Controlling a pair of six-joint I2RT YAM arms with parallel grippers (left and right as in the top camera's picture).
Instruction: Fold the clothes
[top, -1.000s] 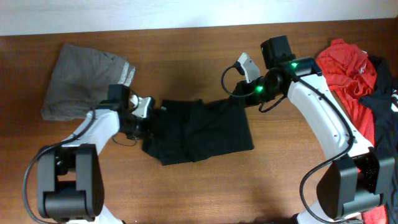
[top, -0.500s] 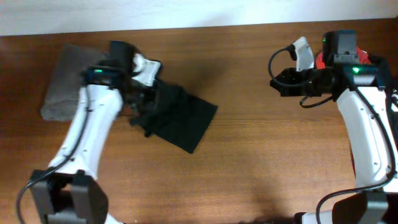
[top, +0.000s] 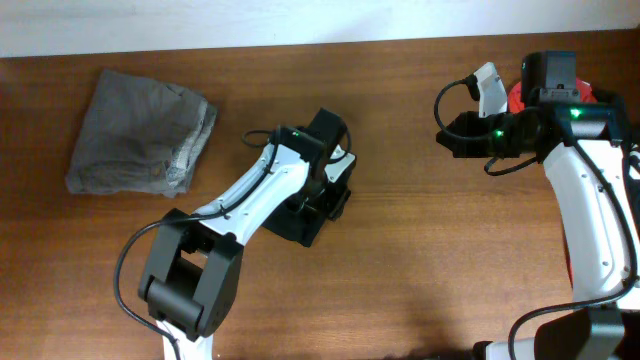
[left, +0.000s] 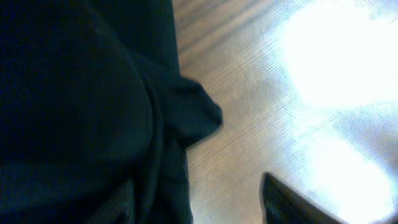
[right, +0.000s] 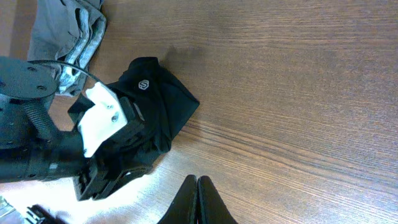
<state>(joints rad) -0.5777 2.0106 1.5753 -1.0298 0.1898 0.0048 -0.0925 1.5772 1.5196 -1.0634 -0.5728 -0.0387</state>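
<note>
Middle of table (top: 430, 270), nearer the left edge than the right: black T-shirt (top: 296, 228) lies as a small folded bundle, skewed to the edges, one corner poking out. Left gripper (top: 328, 195) sits low on it, fingers spread, one over cloth, one over bare wood; nothing pinched. Right gripper (right: 196, 198) pressed together, empty, well apart toward the right edge. Far left corner: grey garment (top: 140, 135). Far right: red shirt (top: 516, 97)

Risk: closing on the top layer alone and lifting would likely peel the fold open; nothing pins the bundle, so a sideways pull could drag it askew
</note>
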